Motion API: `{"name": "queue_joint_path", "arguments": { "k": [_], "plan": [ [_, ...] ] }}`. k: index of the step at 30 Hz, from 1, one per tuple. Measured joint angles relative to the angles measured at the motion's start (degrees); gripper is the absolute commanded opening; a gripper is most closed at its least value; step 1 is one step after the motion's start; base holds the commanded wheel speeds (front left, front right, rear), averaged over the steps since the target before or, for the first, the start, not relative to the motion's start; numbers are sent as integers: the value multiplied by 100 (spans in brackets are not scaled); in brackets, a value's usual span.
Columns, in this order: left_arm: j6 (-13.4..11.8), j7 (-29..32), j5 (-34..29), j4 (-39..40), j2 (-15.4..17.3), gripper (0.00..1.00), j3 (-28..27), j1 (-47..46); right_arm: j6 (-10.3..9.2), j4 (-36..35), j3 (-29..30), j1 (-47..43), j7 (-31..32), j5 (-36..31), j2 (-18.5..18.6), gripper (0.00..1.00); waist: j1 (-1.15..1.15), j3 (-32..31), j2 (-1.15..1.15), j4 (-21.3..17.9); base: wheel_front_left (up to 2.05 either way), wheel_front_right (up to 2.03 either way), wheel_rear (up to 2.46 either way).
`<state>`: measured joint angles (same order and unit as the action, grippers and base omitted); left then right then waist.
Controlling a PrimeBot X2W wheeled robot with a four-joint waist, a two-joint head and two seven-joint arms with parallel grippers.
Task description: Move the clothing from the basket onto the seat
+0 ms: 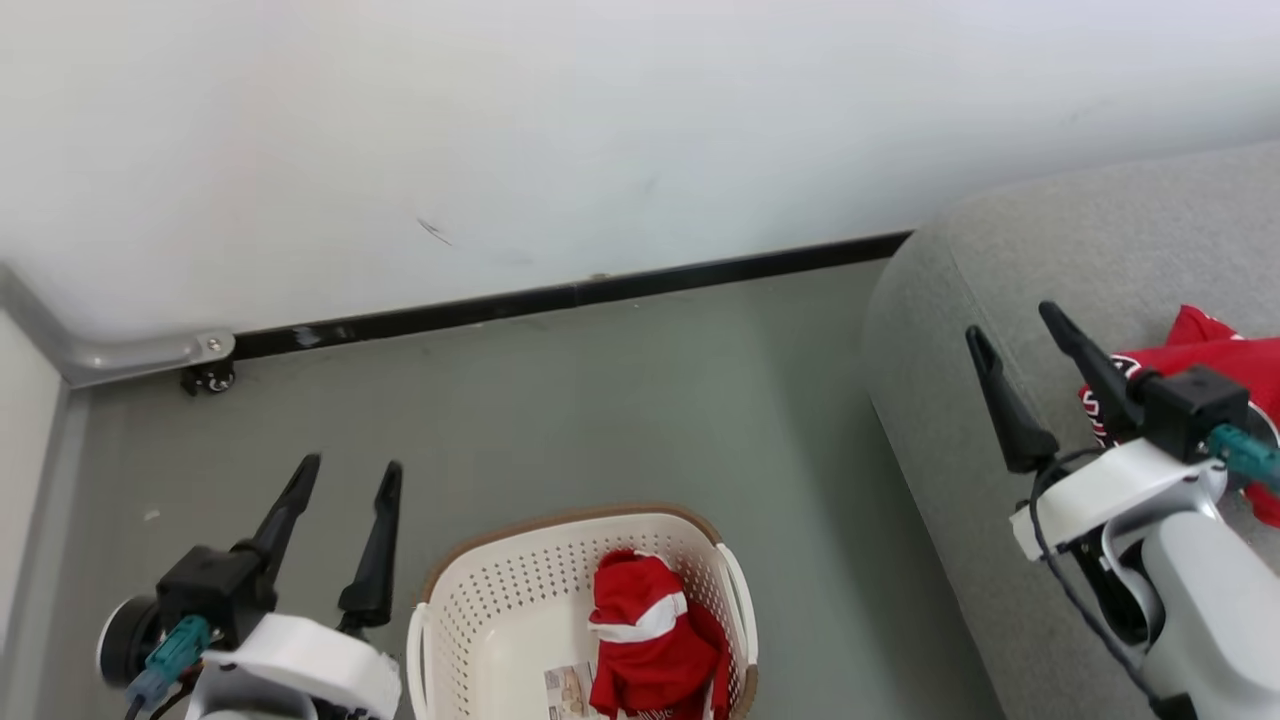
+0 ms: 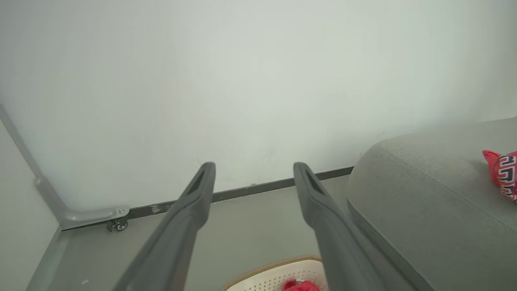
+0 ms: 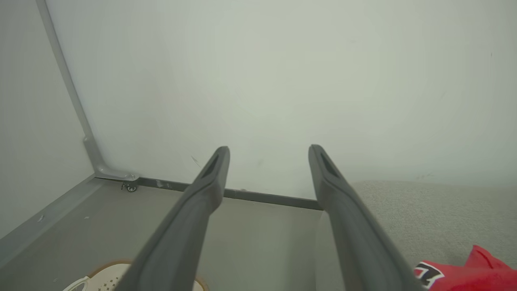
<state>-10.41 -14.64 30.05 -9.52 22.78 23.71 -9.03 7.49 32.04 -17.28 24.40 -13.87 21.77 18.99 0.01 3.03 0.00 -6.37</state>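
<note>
two red garments are split between basket and sofa, so the job looks half done and the step in hand is probably fetching the second piece. at the left, the left claw [image 1: 352, 466] hangs over the grey floor [image 1: 600, 400] with its fingers spread and nothing between them. it is the nearer claw, just beside the laundry basket [image 1: 570, 518]. to do this well it should tip downward and come in from above, clear of the brown rim and the side handle. it should straddle the highest fold and pinch several layers at once. lifting straight up until the cloth clears the rim would keep the light basket from being dragged along.

the red shorts [image 1: 650, 640] lie inside the basket against its right wall, next to a paper label [image 1: 568, 690] on the bottom. they are a crumpled heap whose long axis runs from the basket's far wall toward the robot. a white band crosses the far end, and which way the waist faces cannot be told.

further right, the grey sofa [image 1: 1100, 220] has bare cushion along its rounded edge for the drop. the right claw [image 1: 1012, 322] hovers over that edge, fingers parted and empty. the red jersey [image 1: 1215, 350] lies bunched on the sofa just beyond it.
</note>
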Motion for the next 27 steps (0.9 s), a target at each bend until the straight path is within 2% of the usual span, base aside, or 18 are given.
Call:
{"name": "queue_joint_path", "arguments": {
  "k": [15, 27],
  "plan": [
    [-421, 0, -312, -63, -238, 100, -359, 564, 0, -62, 268, -952, -1, -498, -588, 100, 0, -451, 0, 276, 0, 0, 0],
    [-568, 0, -470, 47, -388, 100, -530, 981, 0, -436, 889, -1666, -34, -1138, -1096, 100, 0, -725, 0, 367, 0, 0, 0]
  ]
}}
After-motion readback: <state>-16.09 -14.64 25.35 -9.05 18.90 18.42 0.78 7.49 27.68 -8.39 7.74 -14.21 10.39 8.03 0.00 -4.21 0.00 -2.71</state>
